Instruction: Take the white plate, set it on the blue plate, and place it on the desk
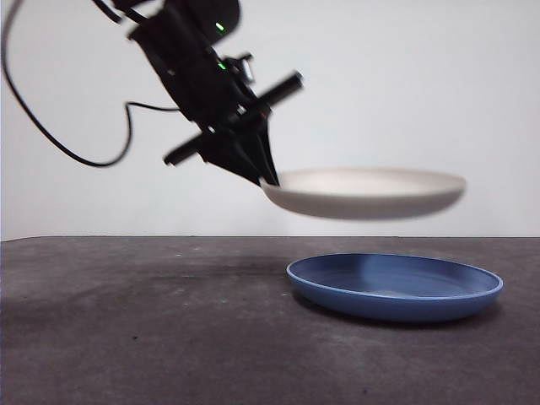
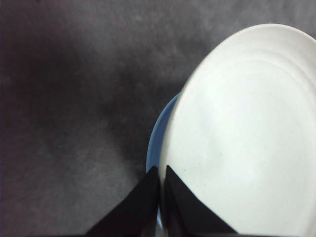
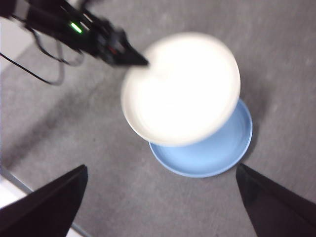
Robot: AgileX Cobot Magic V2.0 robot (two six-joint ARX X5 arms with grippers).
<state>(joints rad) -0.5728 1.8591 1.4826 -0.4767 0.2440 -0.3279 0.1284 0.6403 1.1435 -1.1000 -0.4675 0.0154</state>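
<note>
Gripping white plate (image 1: 364,193), above blue plate (image 1: 395,287)

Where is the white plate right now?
The white plate is up in the air, right above the blue plate but not touching it. The left gripper pinches its rim on the front view's left side.

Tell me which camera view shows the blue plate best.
The front view: the whole blue plate lies unobstructed on the desk. In the right wrist view the white plate covers part of it; the left wrist view shows only a thin blue edge.
</note>
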